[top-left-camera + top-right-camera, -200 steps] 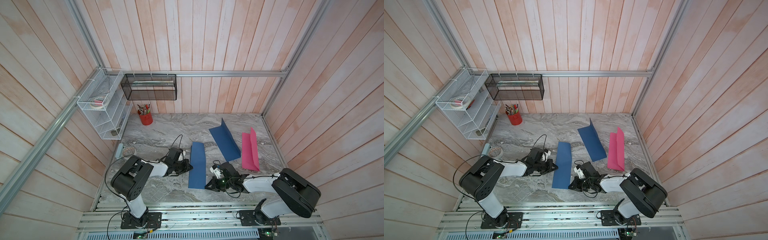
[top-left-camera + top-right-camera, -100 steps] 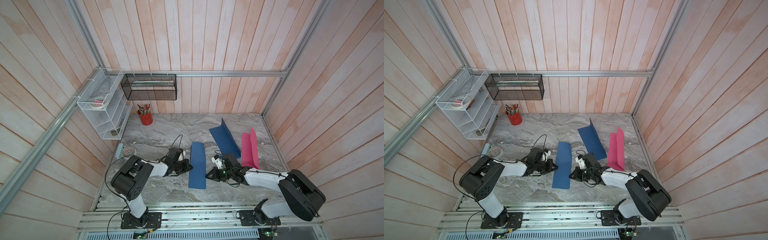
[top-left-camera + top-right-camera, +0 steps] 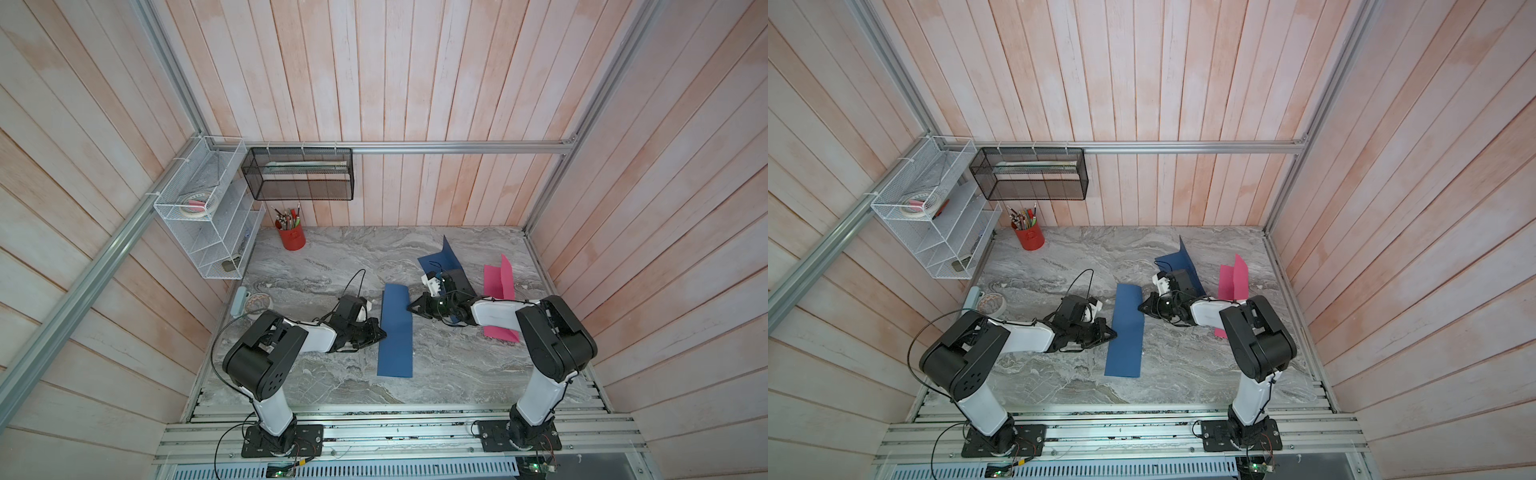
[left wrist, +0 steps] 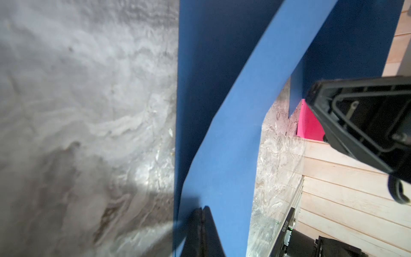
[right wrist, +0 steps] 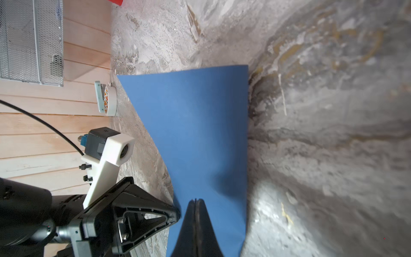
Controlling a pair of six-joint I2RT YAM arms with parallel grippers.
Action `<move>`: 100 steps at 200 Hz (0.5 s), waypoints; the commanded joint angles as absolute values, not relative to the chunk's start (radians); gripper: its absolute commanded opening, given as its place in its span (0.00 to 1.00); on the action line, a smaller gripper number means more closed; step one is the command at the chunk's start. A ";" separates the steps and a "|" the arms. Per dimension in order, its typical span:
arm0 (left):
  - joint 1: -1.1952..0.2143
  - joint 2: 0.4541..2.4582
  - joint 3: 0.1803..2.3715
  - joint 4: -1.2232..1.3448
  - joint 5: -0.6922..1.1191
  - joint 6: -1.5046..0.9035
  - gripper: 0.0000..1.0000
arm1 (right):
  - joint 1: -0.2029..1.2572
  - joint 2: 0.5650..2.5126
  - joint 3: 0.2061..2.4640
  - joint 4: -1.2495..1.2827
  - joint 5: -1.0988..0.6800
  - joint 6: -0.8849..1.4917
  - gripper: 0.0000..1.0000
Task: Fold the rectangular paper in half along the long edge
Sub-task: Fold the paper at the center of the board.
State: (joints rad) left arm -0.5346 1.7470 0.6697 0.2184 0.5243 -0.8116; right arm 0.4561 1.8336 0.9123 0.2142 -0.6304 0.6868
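Count: three paper sheets, two blue and one pink. The folded blue sheet lies mid-table. My left gripper is at its 9 o'clock and my right gripper at its 2 o'clock, both with jaws pressed together and tips on its edges. The second blue sheet and the pink sheet stand half-open at 1 to 2 o'clock. One red pen cup at 11 o'clock. Grey marble table, pale plank walls.

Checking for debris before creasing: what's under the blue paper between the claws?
Marble tabletop shows all round the blue paper; nothing sticks out. The area directly beneath is covered, so it is unseen.
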 commanded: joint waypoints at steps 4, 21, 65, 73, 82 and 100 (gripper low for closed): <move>-0.546 1.820 0.627 0.030 0.434 -0.792 0.00 | 0.448 1.887 0.932 0.220 -0.664 0.656 0.00; -0.546 1.813 0.621 0.025 0.430 -0.791 0.00 | 0.436 1.903 0.908 0.255 -0.677 0.671 0.00; -0.546 1.816 0.625 0.019 0.430 -0.788 0.00 | 0.404 1.943 0.853 0.289 -0.679 0.670 0.00; -0.546 1.816 0.627 0.021 0.431 -0.788 0.00 | 0.398 1.949 0.841 0.293 -0.677 0.667 0.00; -0.545 1.817 0.627 0.020 0.431 -0.787 0.00 | 0.390 1.956 0.829 0.296 -0.677 0.662 0.00; -0.546 1.815 0.627 0.018 0.431 -0.785 0.00 | 0.377 1.962 0.809 0.299 -0.672 0.651 0.00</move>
